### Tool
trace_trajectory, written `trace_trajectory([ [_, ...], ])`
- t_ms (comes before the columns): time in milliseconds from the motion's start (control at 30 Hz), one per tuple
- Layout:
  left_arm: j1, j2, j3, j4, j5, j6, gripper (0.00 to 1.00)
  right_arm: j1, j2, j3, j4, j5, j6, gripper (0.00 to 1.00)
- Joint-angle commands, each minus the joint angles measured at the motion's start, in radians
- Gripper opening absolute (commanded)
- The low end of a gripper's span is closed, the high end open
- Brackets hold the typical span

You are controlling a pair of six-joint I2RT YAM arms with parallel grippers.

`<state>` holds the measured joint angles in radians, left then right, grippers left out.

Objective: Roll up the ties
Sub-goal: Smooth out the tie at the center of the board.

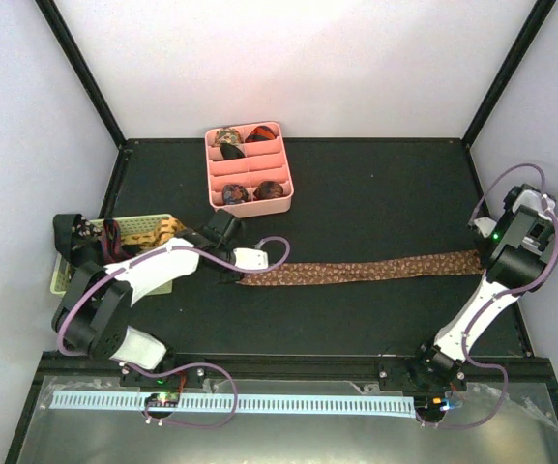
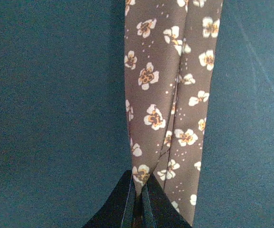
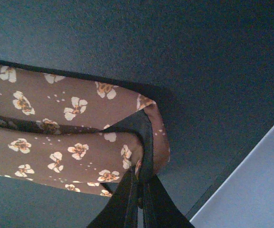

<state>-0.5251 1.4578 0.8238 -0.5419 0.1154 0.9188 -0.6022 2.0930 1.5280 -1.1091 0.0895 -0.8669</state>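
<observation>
A brown tie [image 1: 356, 270] with pale flowers lies stretched across the dark table from left to right. My left gripper [image 1: 232, 275] is shut on its narrow left end [image 2: 144, 178]; the fabric runs straight up the left wrist view from the pinched tip. My right gripper [image 1: 486, 253] is shut on the wide right end [image 3: 141, 152], where the edge is folded over and the dark lining shows. Several rolled ties [image 1: 230, 143] sit in the compartments of the pink tray [image 1: 279, 164].
The pink divided tray stands at the back, left of centre. A pale woven basket [image 1: 148, 230] with more ties lies at the far left, under the left arm. Black frame posts rise at the back corners. The table's right edge [image 3: 250, 171] is close to the right gripper.
</observation>
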Motion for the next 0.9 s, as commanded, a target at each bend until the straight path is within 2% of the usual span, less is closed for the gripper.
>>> trace_trajectory([
  [0, -0.003, -0.008, -0.062, 0.053, -0.057, 0.048, 0.02, -0.016, -0.006, 0.009, -0.003, 0.033, -0.022, 0.02],
  [467, 0.011, 0.022, -0.117, 0.139, -0.144, 0.032, 0.02, -0.046, 0.002, 0.014, -0.005, 0.061, -0.040, 0.02],
  [700, 0.012, 0.014, -0.106, 0.132, -0.132, 0.025, 0.02, -0.050, 0.003, 0.020, -0.036, 0.002, -0.025, 0.10],
  [800, 0.011, 0.008, -0.111, 0.134, -0.131, 0.031, 0.02, -0.051, 0.005, 0.015, -0.043, -0.007, -0.014, 0.19],
  [867, 0.011, 0.004, -0.112, 0.135, -0.129, 0.034, 0.01, -0.050, 0.007, 0.017, -0.043, -0.016, -0.005, 0.18],
])
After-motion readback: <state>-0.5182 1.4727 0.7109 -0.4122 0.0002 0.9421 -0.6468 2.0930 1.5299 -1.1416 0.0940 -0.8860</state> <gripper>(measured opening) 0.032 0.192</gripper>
